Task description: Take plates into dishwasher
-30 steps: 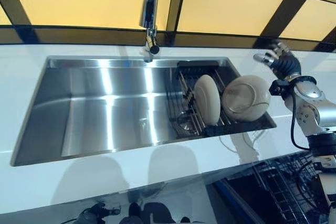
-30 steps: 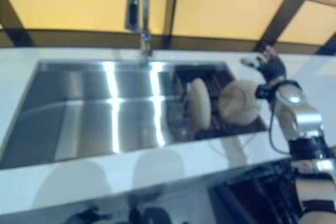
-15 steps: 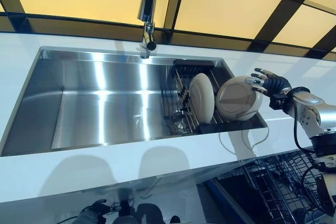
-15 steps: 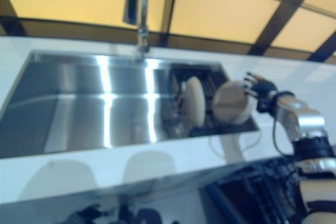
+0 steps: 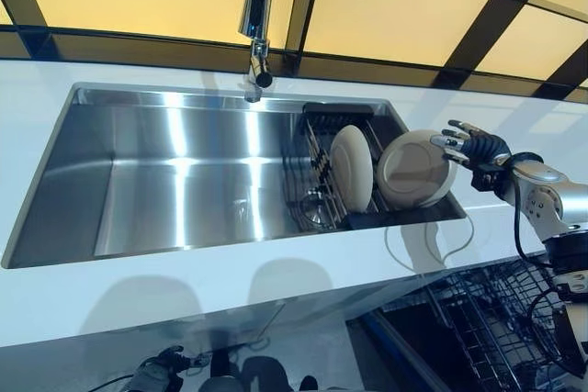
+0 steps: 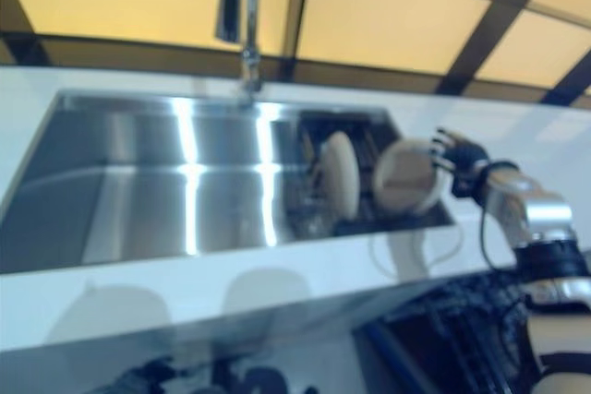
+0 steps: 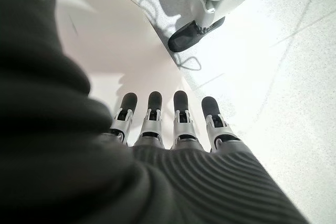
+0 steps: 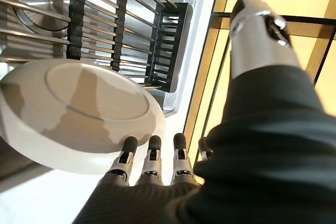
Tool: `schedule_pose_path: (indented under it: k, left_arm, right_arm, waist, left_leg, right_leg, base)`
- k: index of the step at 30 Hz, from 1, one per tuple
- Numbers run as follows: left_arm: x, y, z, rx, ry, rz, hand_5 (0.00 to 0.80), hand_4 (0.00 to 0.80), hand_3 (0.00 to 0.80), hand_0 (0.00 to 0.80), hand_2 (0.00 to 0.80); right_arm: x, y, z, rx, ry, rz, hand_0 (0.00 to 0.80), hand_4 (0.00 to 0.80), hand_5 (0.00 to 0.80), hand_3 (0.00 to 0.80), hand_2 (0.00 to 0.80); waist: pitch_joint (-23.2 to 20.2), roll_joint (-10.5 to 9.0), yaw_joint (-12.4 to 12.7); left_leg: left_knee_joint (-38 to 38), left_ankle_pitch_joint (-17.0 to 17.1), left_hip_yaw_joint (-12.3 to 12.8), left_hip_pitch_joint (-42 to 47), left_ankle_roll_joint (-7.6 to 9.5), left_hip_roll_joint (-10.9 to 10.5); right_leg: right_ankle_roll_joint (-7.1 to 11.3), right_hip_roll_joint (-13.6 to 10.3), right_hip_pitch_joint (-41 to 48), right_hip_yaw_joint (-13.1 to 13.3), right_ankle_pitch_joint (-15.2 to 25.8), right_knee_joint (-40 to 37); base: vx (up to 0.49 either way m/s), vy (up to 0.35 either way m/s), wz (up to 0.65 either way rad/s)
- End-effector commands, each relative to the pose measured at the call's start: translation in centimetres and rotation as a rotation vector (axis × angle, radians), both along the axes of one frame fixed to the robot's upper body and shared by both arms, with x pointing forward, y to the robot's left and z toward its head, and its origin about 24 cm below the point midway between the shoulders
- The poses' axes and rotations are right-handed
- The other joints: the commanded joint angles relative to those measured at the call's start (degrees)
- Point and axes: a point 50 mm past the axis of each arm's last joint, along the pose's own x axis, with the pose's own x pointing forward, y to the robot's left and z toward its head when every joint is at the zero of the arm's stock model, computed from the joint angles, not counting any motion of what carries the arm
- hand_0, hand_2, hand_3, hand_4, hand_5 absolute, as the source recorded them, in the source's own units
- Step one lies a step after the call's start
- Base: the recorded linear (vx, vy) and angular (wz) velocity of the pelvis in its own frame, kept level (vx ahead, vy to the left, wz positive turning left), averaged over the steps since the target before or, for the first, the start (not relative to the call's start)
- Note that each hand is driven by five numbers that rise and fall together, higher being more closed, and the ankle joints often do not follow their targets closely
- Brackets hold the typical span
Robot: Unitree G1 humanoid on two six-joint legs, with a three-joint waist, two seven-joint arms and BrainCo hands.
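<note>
Closest to me, my left hand [image 7: 173,124] hangs low and out of the work, fingers straight and relaxed over pale floor, holding nothing. Just below and inboard of my right hand [image 5: 470,144] is the open dishwasher's wire basket [image 5: 501,319], the place the plates have to end up.

The right hand is spread, fingers straight and thumb held well apart, with its fingertips [image 8: 128,145] at the rim of the nearer plate [image 5: 415,169]. In the wrist view they look to be touching or just short of the rim; I cannot tell which, and nothing is curled round it yet. That plate stands on edge, leaning in the dish rack [image 5: 322,135] at the sink's right end. A second plate [image 5: 352,168] stands upright just beyond it, farther from the hand, apart from the first. Past both, the steel sink basin [image 5: 184,181] runs away from the hand, with the faucet [image 5: 257,16] over its back edge.

My worry is the grasp. If I only push with straight fingers, I judge the leaning plate could tip toward the second one or slide off the rack into the basin. A glazed rim pinched too shallowly could slip during the lift across the counter [image 5: 276,282] edge to the basket.
</note>
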Motion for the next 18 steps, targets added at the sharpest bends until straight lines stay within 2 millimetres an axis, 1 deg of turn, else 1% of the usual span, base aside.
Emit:
schedule_pose_path:
  k: [1,3,10,15,18]
  left_arm:
    - [0.7,-0.3,0.1,0.013,-0.007,-0.056,0.000,0.000,0.000,0.000,0.000]
    - [0.7,-0.3,0.1,0.013,-0.006,-0.056,0.000,0.000,0.000,0.000,0.000]
    - [0.5,-0.7,-0.1,0.005,-0.001,-0.075,0.000,0.000,0.000,0.000,0.000]
    - [0.4,-0.8,-0.2,0.004,0.005,-0.084,0.000,0.000,0.000,0.000,0.000]
    - [0.4,-0.8,-0.2,0.010,0.009,-0.088,0.000,0.000,0.000,0.000,0.000]
  right_arm:
    - [0.7,1.1,6.4,-0.018,-0.246,0.069,0.000,0.000,0.000,0.000,0.000]
    - [0.7,1.3,6.6,-0.016,-0.257,0.075,0.000,0.000,0.000,0.000,0.000]
    - [0.6,3.0,8.1,0.004,-0.366,0.088,0.000,0.000,0.000,0.000,0.000]
    - [0.5,3.3,8.1,0.015,-0.380,0.093,0.000,0.000,0.000,0.000,0.000]
    - [0.4,3.6,7.3,0.021,-0.344,0.134,0.000,0.000,0.000,0.000,0.000]
  waist:
    - [-0.73,1.26,1.20]
    - [-0.74,1.24,1.14]
    - [-1.05,1.65,1.11]
    - [-1.12,1.73,1.21]
    - [-1.02,1.71,1.23]
  left_leg:
    - [0.88,-5.32,-1.99,2.92,0.84,0.34]
    - [0.88,-5.36,-1.99,2.95,0.85,0.31]
    - [0.83,-5.60,-2.12,3.35,0.95,0.26]
    - [0.79,-5.73,-2.25,3.44,1.02,0.12]
    - [0.74,-5.75,-2.36,3.44,1.07,0.06]
  right_leg:
    - [2.64,-1.31,-1.08,-0.65,4.15,5.41]
    - [2.64,-1.30,-1.13,-0.66,4.18,5.50]
    - [2.66,-1.30,-1.18,-0.74,3.80,5.85]
    - [2.71,-1.36,-1.30,-0.82,3.94,6.04]
    - [2.71,-1.40,-1.48,-0.92,3.99,6.24]
  base:
    - [0.000,0.000,0.00]
    - [0.000,0.000,0.00]
    - [0.006,0.007,0.05]
    - [0.005,0.004,0.04]
    - [0.000,0.000,0.00]
